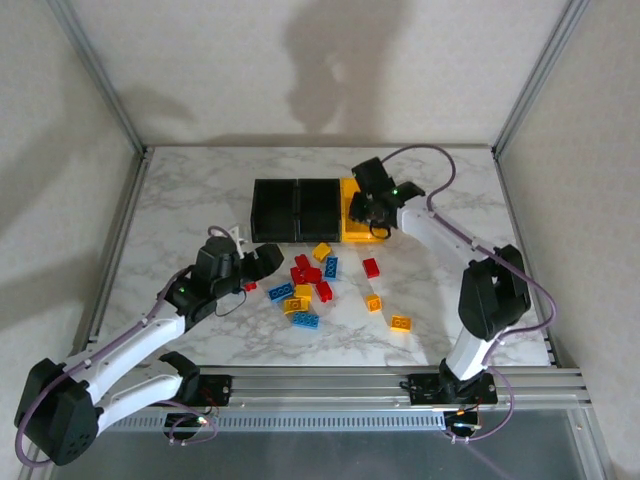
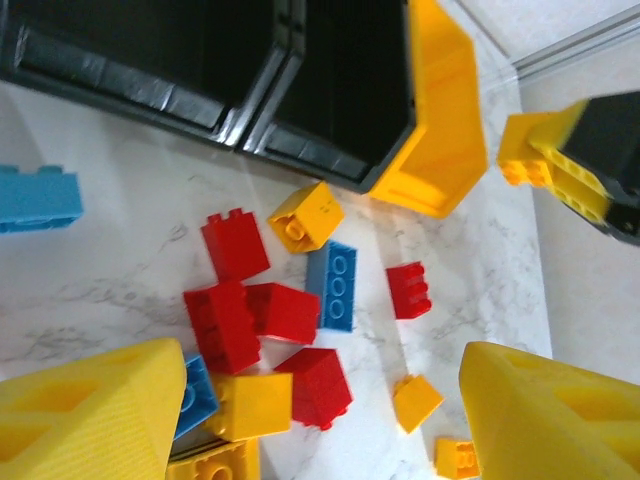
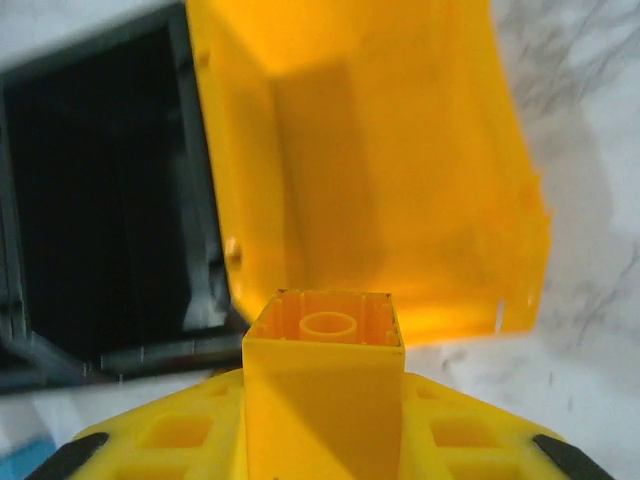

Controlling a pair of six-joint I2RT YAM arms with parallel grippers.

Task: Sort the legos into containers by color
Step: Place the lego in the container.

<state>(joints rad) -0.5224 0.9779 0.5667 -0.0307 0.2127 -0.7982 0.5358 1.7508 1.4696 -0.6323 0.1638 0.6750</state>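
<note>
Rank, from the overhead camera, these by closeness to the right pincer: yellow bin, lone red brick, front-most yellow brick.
1. The yellow bin, right under the right pincer.
2. The lone red brick, just in front of that bin.
3. The front-most yellow brick, nearest the arm bases.

Red, blue, yellow legos; black containers, yellow container; grey-veined white table

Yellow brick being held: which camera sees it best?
Right wrist view: the yellow brick sits big and close in the right gripper, over the yellow bin. Left wrist view shows it small at the edge; from the top, the gripper mostly covers it.
</note>
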